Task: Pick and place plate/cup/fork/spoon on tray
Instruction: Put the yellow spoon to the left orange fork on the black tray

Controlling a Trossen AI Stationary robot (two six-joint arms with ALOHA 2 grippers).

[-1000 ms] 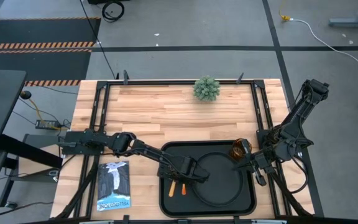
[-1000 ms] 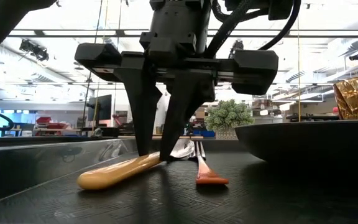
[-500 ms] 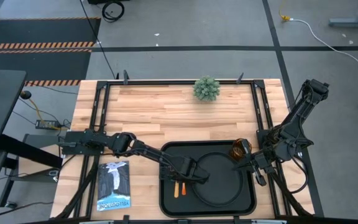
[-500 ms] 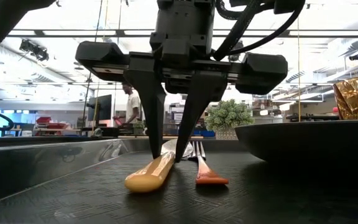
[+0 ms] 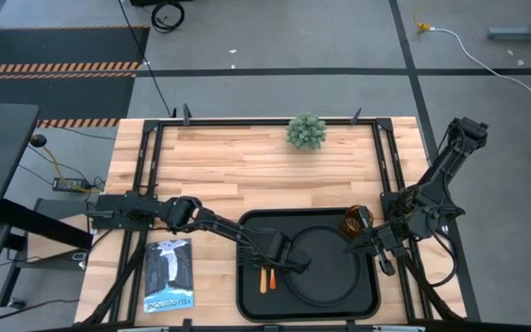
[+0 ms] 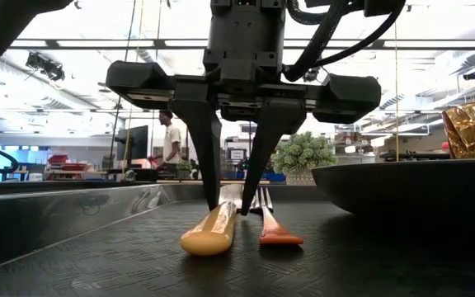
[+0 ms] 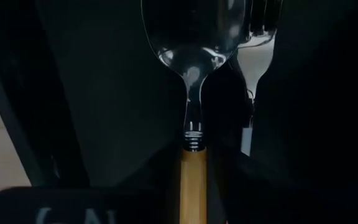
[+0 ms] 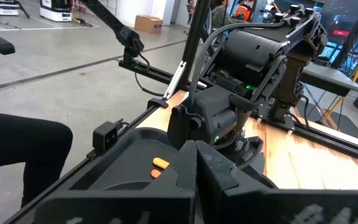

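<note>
On the black tray lie the round black plate, the orange-handled spoon and the fork. Spoon and fork lie side by side, left of the plate. The amber cup stands at the tray's far right corner. My left gripper points straight down over the spoon. It is open a little, with one fingertip on each side of the handle where it meets the silver neck. My right gripper waits shut beside the tray's right rim, near the cup. My left gripper's fingertips come from above and stand across the spoon's handle, close on both sides. The spoon lies flat on the tray floor. Whether either fingertip touches the handle, I cannot tell.
A small green plant stands at the table's far edge. A printed booklet lies left of the tray. Bare wood stretches between plant and tray. People show in the room behind the table.
My left gripper has rolled about its downward axis without leaving its place. The spoon's handle end has swung across the tray floor toward the fork, so the spoon now lies parallel beside it. Its fingers have then parted slightly.
</note>
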